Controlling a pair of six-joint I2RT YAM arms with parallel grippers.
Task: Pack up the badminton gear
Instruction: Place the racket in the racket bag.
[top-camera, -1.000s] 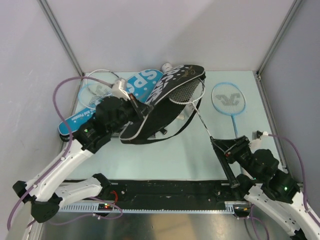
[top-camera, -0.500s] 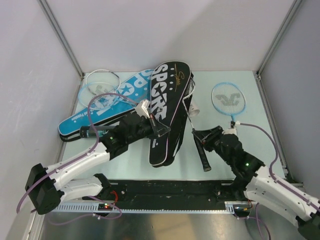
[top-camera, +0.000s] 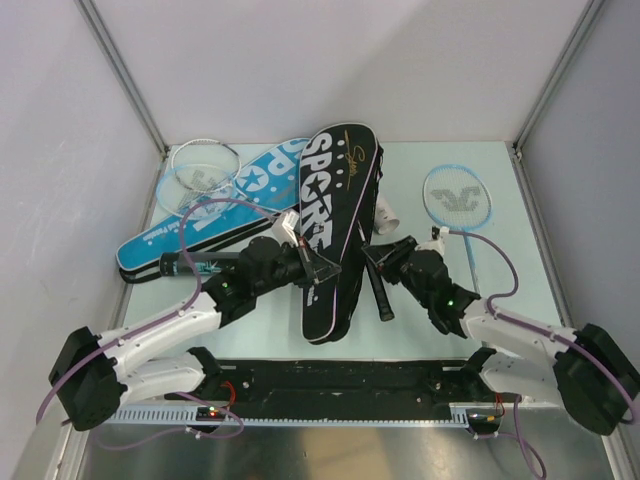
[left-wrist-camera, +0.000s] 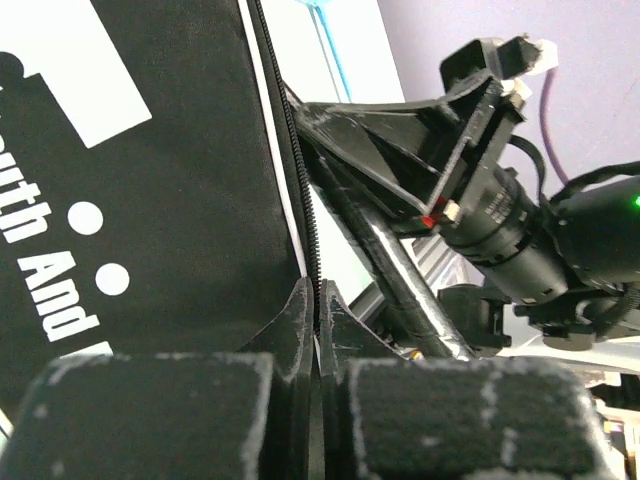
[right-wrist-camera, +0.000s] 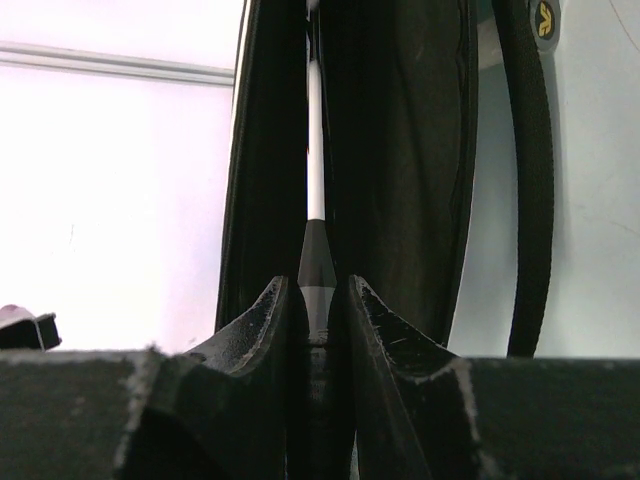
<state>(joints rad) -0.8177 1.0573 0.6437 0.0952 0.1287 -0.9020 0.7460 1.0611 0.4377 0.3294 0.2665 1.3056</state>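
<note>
The black racket-shaped "SPORT" cover (top-camera: 335, 200) is lying lengthwise on the pale counter (top-camera: 265, 325), overlapping the blue racket-shaped cover (top-camera: 200, 225). The left tool (left-wrist-camera: 316, 325) is pinching its zipper edge. The right tool (right-wrist-camera: 318, 310) is clamping the black-gripped racket (right-wrist-camera: 314, 150), whose white shaft is running between the cover's black flaps, while a light-blue-headed racket (top-camera: 456, 200) is lying apart at the right.

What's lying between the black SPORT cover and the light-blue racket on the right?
A white piece, shuttlecock or tube, lies beside the black cover; the rest is bare table. The top view shows it.
</note>
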